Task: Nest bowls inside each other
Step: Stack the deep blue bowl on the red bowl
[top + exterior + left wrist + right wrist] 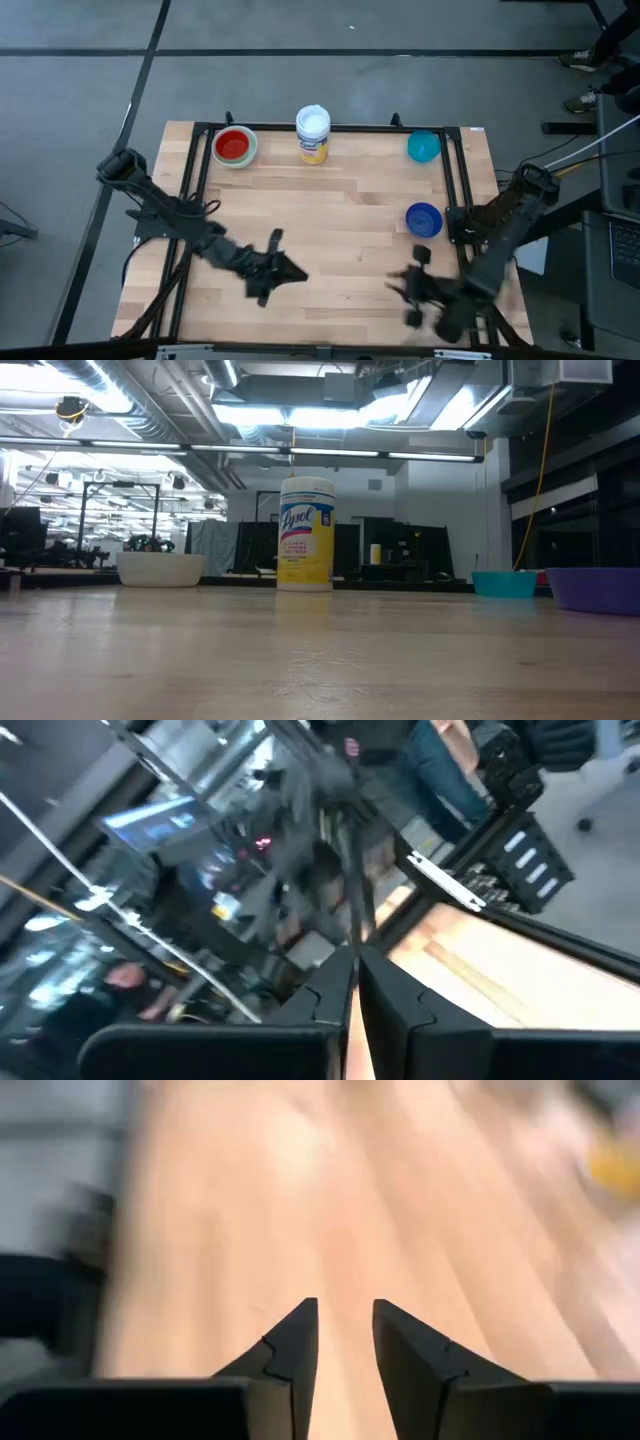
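A red bowl [233,145] sits inside a white bowl [249,152] at the table's far left; the low view shows only the white bowl [160,568]. At the far right stands a teal bowl [423,146] [504,583], and nearer on the right a dark blue bowl [424,219] [598,588]. My left gripper [300,272] [355,960] hovers shut over the near middle of the table, holding nothing. Over the near right my right gripper [398,285] [345,1315] is open, with only bare wood between its fingers, on the near side of the blue bowl.
A white-lidded jar with a yellow label [313,133] [305,535] stands upright at the far middle. A black frame [460,170] runs along the table's far edge and sides. Bare wood lies between the two grippers and the bowls.
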Action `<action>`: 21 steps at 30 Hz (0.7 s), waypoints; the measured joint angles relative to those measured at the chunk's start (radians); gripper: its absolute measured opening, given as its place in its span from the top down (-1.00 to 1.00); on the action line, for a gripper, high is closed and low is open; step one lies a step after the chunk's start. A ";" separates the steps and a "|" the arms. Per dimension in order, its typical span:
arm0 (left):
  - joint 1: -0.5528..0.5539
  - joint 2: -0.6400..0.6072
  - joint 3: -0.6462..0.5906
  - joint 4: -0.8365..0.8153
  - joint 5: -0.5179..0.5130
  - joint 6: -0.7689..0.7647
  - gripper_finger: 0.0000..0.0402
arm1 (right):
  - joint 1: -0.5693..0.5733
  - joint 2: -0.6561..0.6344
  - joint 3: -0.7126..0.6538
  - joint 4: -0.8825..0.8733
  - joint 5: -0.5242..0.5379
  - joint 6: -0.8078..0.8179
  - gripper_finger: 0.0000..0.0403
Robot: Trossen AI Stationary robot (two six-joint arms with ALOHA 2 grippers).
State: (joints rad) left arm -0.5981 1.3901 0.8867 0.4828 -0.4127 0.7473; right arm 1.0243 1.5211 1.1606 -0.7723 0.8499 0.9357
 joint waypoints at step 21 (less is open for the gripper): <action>-0.269 -0.131 -0.120 -0.079 -0.539 0.032 0.98 | -0.454 -0.041 -0.047 -0.628 -0.728 -0.107 0.42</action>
State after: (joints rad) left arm -0.8667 1.2590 0.7665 0.4039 -0.9521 0.7790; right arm 0.5699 1.4798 1.1140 -1.4005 0.1224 0.8283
